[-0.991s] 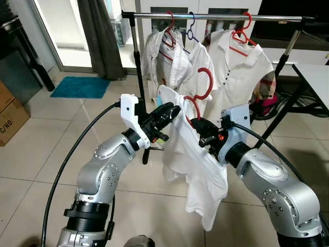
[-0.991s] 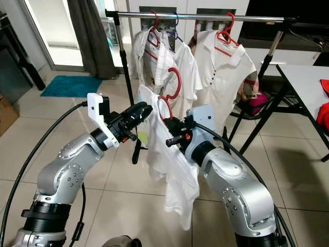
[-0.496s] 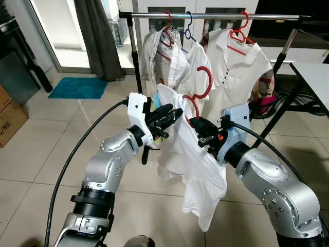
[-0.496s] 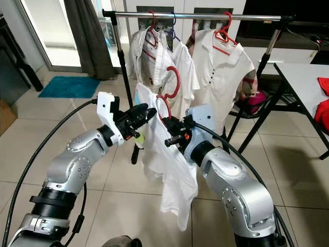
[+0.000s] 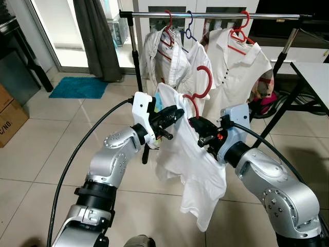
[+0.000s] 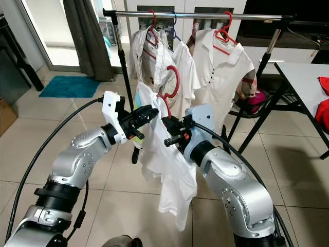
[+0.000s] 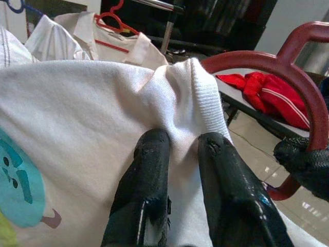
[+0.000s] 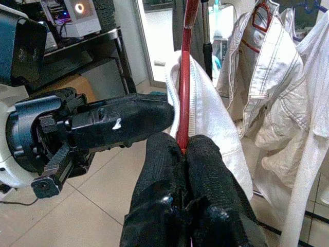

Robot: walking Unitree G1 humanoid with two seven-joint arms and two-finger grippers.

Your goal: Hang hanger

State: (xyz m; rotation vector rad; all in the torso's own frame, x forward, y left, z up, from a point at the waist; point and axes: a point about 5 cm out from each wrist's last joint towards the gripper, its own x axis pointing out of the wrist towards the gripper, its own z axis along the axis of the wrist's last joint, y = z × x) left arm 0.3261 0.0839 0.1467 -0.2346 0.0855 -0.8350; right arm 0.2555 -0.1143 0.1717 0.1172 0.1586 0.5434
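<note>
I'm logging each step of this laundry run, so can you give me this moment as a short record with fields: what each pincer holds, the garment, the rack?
left pincer: open at the collar of the white T-shirt
right pincer: shut on the dark red plastic hanger
garment: draped on the hanger, hanging down between both arms
hanger state: hook free, below the rail, not yet hung
silver metal clothes rail: already carries white shirts on red hangers
floor: beige tiles, teal mat by the window

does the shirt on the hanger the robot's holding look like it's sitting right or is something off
It looks off. The white shirt hangs lopsided on the red hanger: its collar is bunched where the left gripper's open fingers touch it, and the body droops low under the right gripper, which clamps the hanger.
</note>
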